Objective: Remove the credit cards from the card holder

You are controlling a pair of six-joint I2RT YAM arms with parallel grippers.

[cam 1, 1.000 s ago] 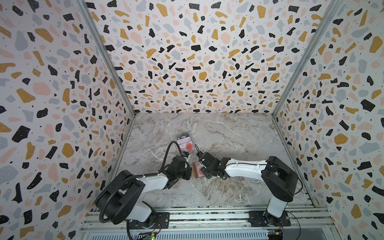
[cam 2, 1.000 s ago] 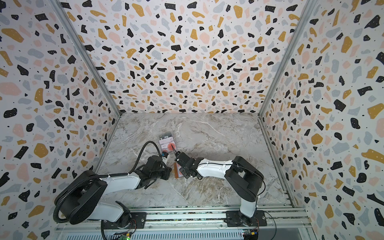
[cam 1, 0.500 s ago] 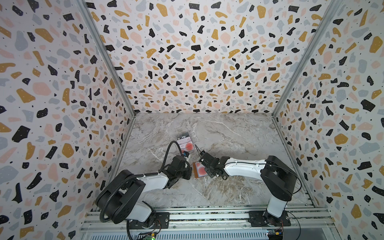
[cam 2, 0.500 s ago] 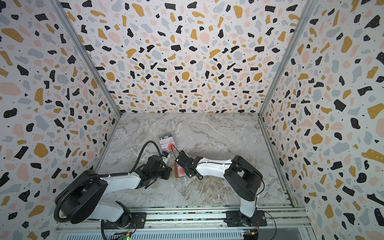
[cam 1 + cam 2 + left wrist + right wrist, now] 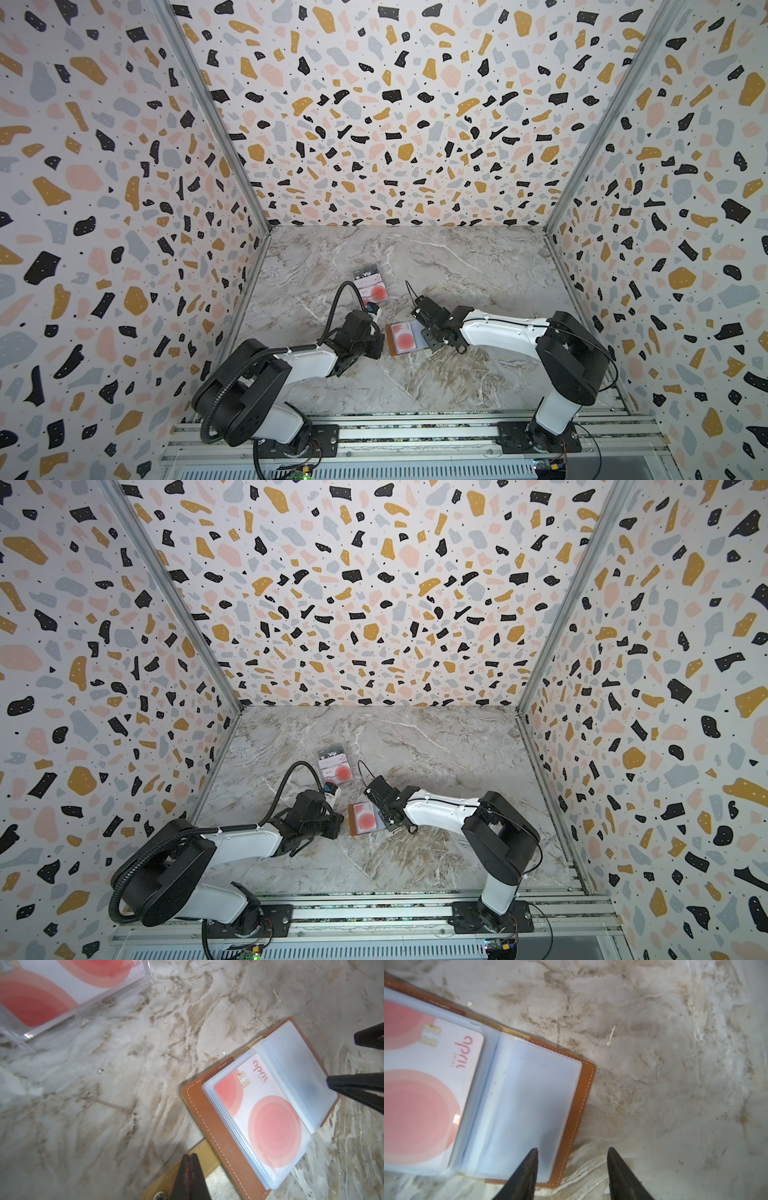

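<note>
The tan-brown card holder (image 5: 390,341) (image 5: 353,823) lies open on the marble, between the two grippers. Its left page holds a white credit card (image 5: 270,1126) (image 5: 425,1095) with red circles, inside a clear sleeve. The right page's sleeve (image 5: 533,1095) looks empty. My left gripper (image 5: 190,1156) (image 5: 374,348) is shut, its tip resting on the holder's tan strap (image 5: 204,1157) beside the snap. My right gripper (image 5: 573,1150) (image 5: 428,336) is open at the holder's right edge. One of its fingertips (image 5: 534,1151) is over the empty sleeve, the other over bare table.
A clear plastic case (image 5: 372,286) (image 5: 334,766) (image 5: 62,987) with red-circle cards and a dark "Vip" card lies behind the left gripper. Terrazzo walls close three sides, and the arms' base rail (image 5: 415,432) runs along the front.
My right gripper has drawn back slightly to the right, so more of the open holder shows. Its jaws have narrowed a little. The left arm has not moved.
</note>
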